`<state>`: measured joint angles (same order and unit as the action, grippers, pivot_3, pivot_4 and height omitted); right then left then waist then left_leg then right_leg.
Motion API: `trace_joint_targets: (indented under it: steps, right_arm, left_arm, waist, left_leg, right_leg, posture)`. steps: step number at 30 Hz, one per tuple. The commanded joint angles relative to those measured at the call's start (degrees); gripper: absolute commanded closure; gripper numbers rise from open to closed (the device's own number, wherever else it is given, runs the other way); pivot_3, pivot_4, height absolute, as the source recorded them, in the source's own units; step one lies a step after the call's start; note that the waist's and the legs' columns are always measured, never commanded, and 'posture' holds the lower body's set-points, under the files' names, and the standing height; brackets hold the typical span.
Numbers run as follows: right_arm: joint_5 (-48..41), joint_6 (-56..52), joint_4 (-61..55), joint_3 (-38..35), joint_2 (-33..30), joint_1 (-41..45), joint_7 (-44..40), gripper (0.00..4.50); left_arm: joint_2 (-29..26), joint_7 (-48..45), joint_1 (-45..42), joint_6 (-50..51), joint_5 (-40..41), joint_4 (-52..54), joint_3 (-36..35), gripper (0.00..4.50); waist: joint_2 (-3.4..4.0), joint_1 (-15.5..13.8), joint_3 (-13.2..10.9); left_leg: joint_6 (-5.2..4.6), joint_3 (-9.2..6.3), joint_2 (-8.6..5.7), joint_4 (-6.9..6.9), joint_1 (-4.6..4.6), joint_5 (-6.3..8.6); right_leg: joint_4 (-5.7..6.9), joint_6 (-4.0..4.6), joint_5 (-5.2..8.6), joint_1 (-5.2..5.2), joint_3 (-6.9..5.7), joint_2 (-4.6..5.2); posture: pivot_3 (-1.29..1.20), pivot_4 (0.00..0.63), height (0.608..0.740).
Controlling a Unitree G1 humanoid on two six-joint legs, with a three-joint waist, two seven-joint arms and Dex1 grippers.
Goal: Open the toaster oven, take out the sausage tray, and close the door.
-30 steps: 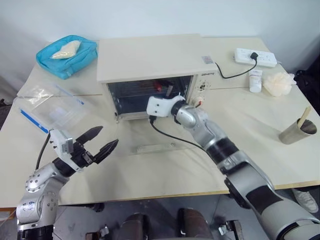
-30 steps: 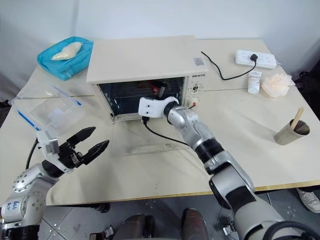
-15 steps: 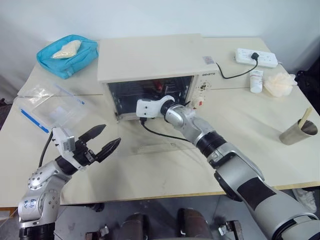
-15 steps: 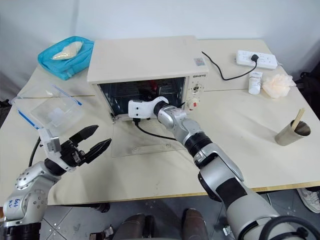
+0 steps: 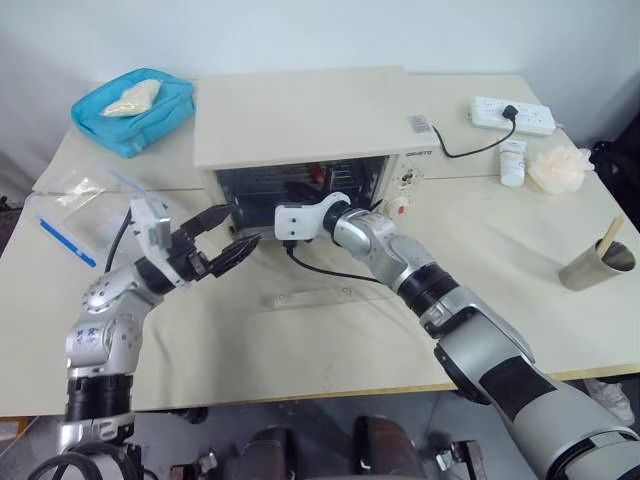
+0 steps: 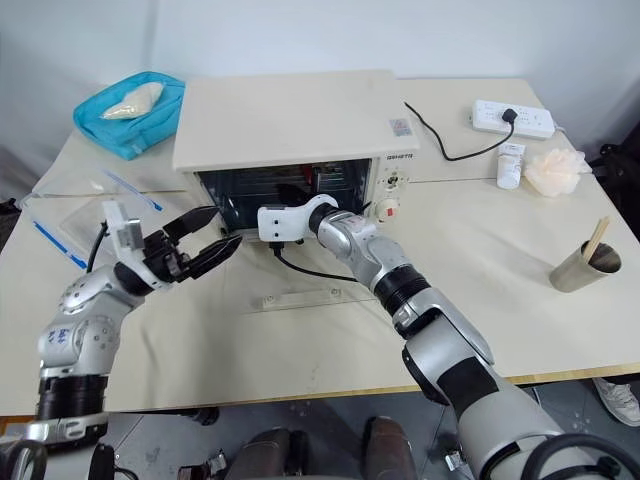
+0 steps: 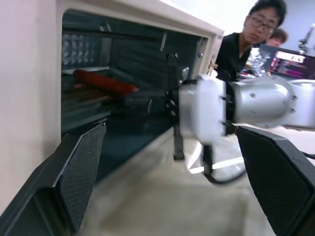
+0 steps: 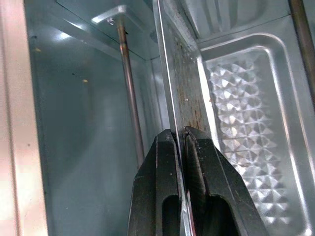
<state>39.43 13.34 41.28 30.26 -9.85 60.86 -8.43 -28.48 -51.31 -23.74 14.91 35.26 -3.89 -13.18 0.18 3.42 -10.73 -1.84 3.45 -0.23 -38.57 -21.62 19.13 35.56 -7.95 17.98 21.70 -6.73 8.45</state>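
Note:
The cream-white toaster oven stands open, and its glass door lies flat on the table in front of it. My right gripper reaches into the opening and is shut on the thin front rim of the sausage tray, a ridged, grease-stained silver tray still inside. A red sausage lies on the tray. My left gripper hovers open just outside the oven's left front corner, pointing at the opening, with nothing between its fingers.
A blue pouch and a clear plastic bag lie on the table's left. On the right are a power strip, a small white bottle, a crumpled wad and a metal cup. A person sits beyond.
My left gripper has risen from low over the table's front and moved forward and right to the oven's opening. My right wrist has slid a little left along the oven's mouth.

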Motion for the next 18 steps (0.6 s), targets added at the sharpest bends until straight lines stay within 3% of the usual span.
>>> trace_joint_targets:
  steps: [1,13,18]
  right_arm:
    - [-2.54,1.77,-10.41,-1.10,-0.57,-2.72,-3.18,4.47]
    - [-3.75,-0.40,-32.19,-3.41,-7.52,-16.15,-13.92,4.47]
    - [-6.13,2.01,-43.25,-4.87,-14.63,-24.43,-19.82,4.47]
  left_arm:
    - [0.07,-0.35,-3.05,-2.17,-0.63,-2.91,-1.04,0.00]
    - [-0.58,-1.23,-4.81,-1.53,0.14,-5.71,-2.16,0.00]
    - [-1.50,0.39,-5.00,3.87,1.23,-6.09,-2.75,0.00]
  waist:
    - [-0.01,0.01,0.00]
    - [-0.02,-0.38,-0.01]
    - [-0.03,-1.35,-0.01]
  left_leg:
    - [0.00,-0.07,0.01,0.04,0.00,0.00]
    - [0.00,0.00,0.03,-0.21,0.00,0.00]
    - [0.00,0.00,0.00,-0.30,-0.01,0.00]
  right_leg:
    - [0.01,0.00,0.00,0.00,-0.08,0.00]
    - [-0.01,-0.01,0.00,-0.09,-0.06,0.02]
    - [-0.04,-0.01,0.00,-0.13,-0.04,0.04]
  posture:
    - [0.00,0.150,0.740]
    - [0.00,0.150,0.740]
    - [0.00,0.150,0.740]
